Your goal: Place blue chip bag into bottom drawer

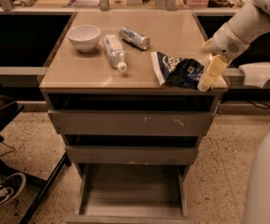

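Note:
The blue chip bag [179,70] lies crumpled on the right front part of the cabinet top, white end strip to the left. My gripper [208,77] comes down from the upper right and sits at the bag's right end, by the top's right front corner. One pale finger [211,72] shows against the bag. The bottom drawer [132,209] is pulled out below, with a bare flat floor.
A white bowl [84,36], a clear plastic bottle [113,51] and a silver can [134,37] lie on the cabinet top [78,73]. The two upper drawers [125,122] stick out slightly. A shoe [1,196] and a chair leg are at lower left. My white base [265,181] is at right.

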Action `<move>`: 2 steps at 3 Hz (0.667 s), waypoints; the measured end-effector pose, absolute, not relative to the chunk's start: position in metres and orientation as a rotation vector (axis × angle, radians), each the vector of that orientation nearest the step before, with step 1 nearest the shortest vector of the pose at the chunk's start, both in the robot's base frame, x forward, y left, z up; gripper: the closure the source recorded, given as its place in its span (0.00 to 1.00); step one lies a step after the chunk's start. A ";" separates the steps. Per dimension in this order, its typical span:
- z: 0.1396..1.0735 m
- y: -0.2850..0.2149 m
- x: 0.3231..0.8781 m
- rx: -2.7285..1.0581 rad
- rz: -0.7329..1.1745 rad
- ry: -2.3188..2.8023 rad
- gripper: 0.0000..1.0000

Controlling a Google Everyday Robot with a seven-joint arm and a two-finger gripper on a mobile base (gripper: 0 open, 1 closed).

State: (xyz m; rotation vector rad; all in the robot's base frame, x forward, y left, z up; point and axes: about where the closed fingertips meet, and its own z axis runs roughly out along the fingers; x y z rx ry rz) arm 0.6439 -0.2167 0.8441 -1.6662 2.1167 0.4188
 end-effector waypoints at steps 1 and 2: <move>0.845 -0.216 0.644 -1.667 0.416 2.113 0.19; 0.845 -0.216 0.644 -1.667 0.416 2.112 0.42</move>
